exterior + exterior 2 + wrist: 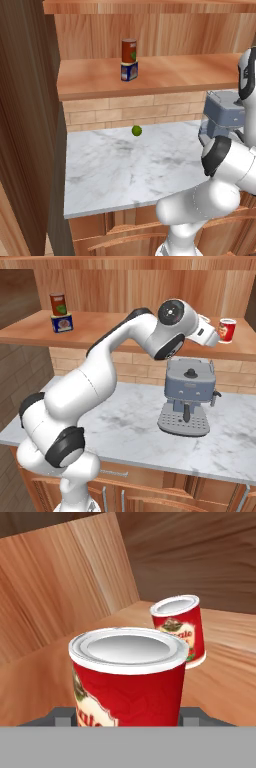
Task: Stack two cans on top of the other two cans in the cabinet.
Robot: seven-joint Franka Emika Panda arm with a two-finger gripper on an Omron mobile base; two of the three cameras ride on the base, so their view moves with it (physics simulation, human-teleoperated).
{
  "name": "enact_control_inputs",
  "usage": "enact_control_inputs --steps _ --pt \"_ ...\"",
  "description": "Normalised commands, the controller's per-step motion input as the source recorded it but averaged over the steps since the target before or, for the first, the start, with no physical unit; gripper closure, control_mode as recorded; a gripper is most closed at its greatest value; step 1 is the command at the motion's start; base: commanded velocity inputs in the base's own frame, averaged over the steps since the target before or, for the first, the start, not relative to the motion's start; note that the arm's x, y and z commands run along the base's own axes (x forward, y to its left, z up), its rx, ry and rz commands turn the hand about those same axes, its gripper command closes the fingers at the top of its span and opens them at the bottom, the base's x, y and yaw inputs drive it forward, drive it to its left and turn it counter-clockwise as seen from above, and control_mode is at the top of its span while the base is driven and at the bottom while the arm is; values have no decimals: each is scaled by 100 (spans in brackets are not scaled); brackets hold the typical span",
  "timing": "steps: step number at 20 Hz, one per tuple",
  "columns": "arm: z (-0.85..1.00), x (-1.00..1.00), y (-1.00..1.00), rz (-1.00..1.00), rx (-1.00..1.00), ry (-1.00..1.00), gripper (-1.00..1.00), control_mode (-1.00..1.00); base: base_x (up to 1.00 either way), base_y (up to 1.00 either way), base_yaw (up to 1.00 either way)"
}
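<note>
The tool (pixel 221 336) is clamped on an upright bright red can (pixel 127 677) at the right end of the cabinet (pixel 125 331) shelf, and the second red can (pixel 179 631) stands upright just beyond it, slightly to its right in the hand view.

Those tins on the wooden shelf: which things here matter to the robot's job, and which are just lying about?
Part of the job:
- dark red tin atop blue tin
- red can in the claw
- second red can
- cabinet

Just lying about:
- coffee machine
- lime
- marble counter
</note>
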Motion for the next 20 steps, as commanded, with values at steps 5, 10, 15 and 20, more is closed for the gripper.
enact_control_inputs --steps 5,10,15,20 --pt "25 -4 -1 0 -11 -1 100 -100 0 0 0" --pt "32 -8 -1 0 -15 0 100 -100 0 0 0" --pt "22 -6 -2 0 -12 0 100 -100 0 0 0" --pt "2 -9 -9 0 -9 0 100 -100 0 0 0"
